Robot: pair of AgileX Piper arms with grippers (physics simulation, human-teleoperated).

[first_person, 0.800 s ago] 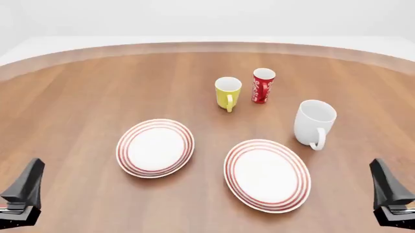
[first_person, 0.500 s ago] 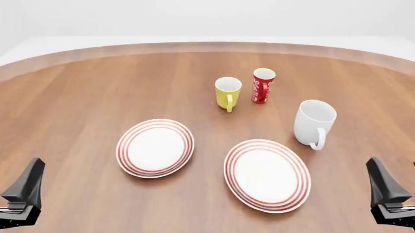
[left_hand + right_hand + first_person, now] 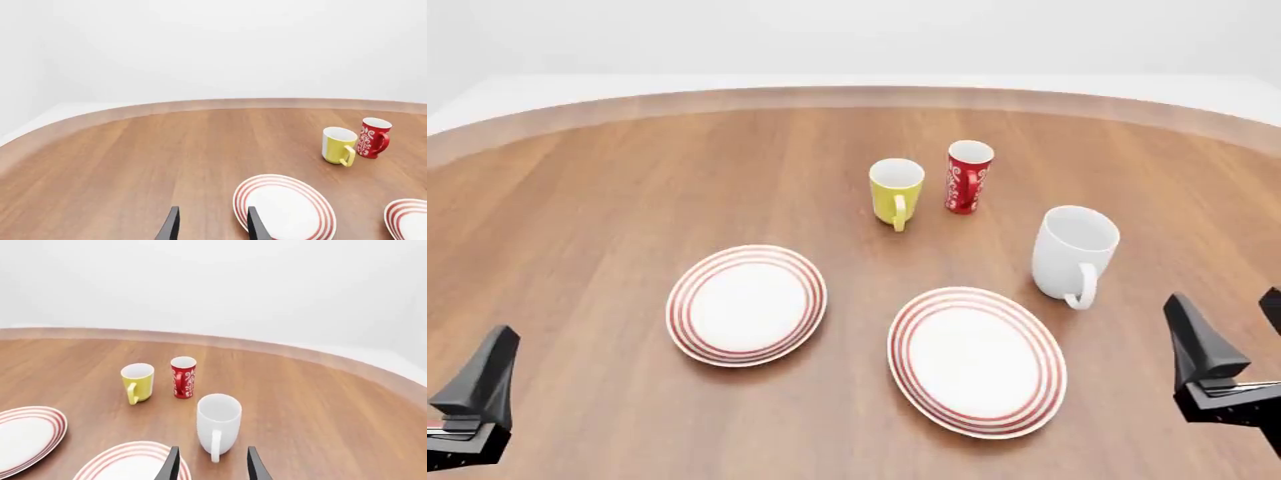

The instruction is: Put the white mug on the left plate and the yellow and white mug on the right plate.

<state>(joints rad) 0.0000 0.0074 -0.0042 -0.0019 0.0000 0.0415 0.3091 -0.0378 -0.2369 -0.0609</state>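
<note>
The white mug (image 3: pixel 1074 250) stands upright on the table at the right, handle toward me, just beyond the right plate (image 3: pixel 977 360). Farther back at centre is the yellow and white mug (image 3: pixel 896 190). The left plate (image 3: pixel 747 304) lies bare, and so does the right one. My right gripper (image 3: pixel 1233 330) is open near the table's right front, short of the white mug (image 3: pixel 218 422), which shows straight ahead between its fingers. My left gripper (image 3: pixel 212 227) is open and holds nothing at the left front corner, where one of its fingers (image 3: pixel 481 385) shows.
A tall red cup (image 3: pixel 968 177) with white markings stands right beside the yellow mug. The round wooden table's far rim (image 3: pixel 854 97) curves across the back.
My right gripper has moved forward and a little left, toward the white mug. The left arm, mugs and plates have not moved.
</note>
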